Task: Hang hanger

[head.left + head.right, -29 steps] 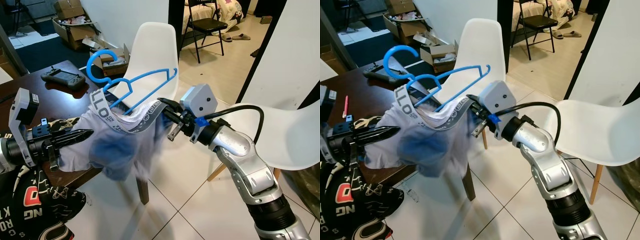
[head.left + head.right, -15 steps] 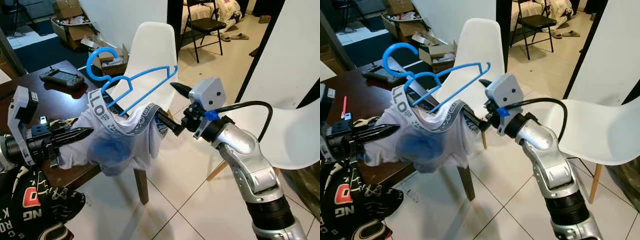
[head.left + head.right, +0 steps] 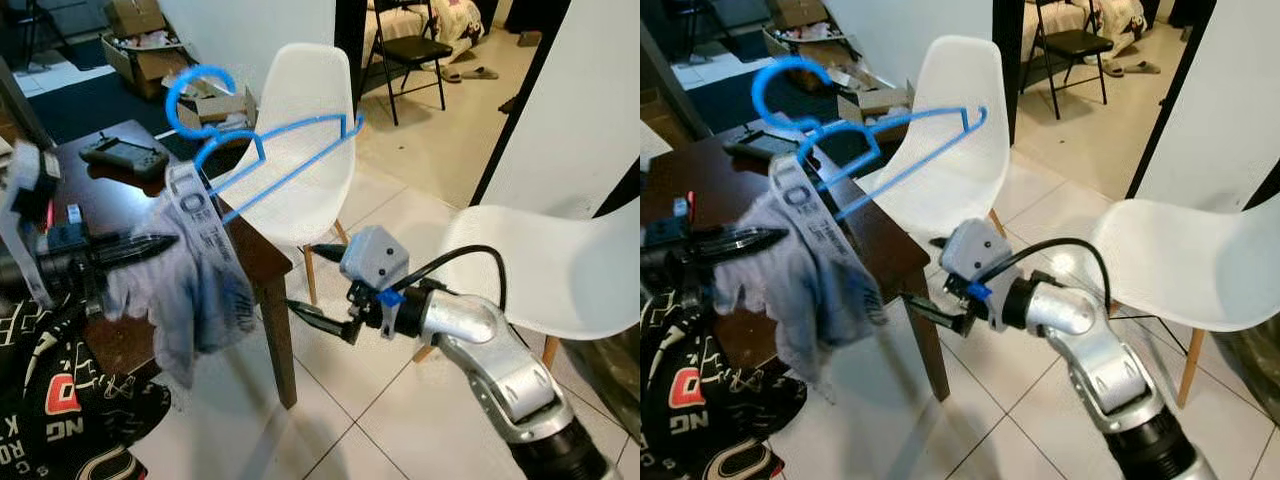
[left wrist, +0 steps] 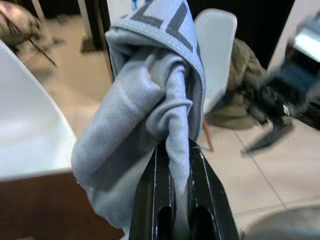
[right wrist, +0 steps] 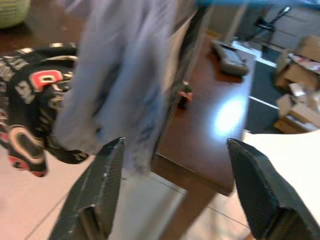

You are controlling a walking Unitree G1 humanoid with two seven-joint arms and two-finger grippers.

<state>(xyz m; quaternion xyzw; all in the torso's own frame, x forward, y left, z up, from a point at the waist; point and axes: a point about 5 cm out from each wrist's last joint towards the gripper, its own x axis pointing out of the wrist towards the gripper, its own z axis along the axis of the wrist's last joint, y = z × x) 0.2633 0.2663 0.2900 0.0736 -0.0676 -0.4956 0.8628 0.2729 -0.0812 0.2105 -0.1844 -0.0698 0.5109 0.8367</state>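
A blue plastic hanger (image 3: 285, 160) tilts in the air over the table corner, its hook (image 3: 195, 88) up and to the left. A grey garment with a lettered waistband (image 3: 195, 285) is threaded on the hanger and droops from it. My left gripper (image 3: 150, 243) is shut on a bunch of that cloth; the left wrist view shows the grey garment (image 4: 150, 95) pinched between the fingers (image 4: 155, 200). Lower down, beside the table leg, my right gripper (image 3: 305, 283) is open and holds nothing. Its wide-apart fingers (image 5: 102, 190) point at the blurred garment (image 5: 115, 75).
Under the hanger stands a dark wooden table (image 3: 255, 255) with a black controller (image 3: 125, 155) on it. A black printed cloth (image 3: 60, 400) lies at lower left. One white chair (image 3: 300, 120) stands behind the hanger, another (image 3: 545, 270) to the right. Tiled floor stretches ahead.
My right gripper has let go of the waistband and dropped down toward the table leg, fingers open. The garment has collapsed from stretched to hanging slack by my left gripper.
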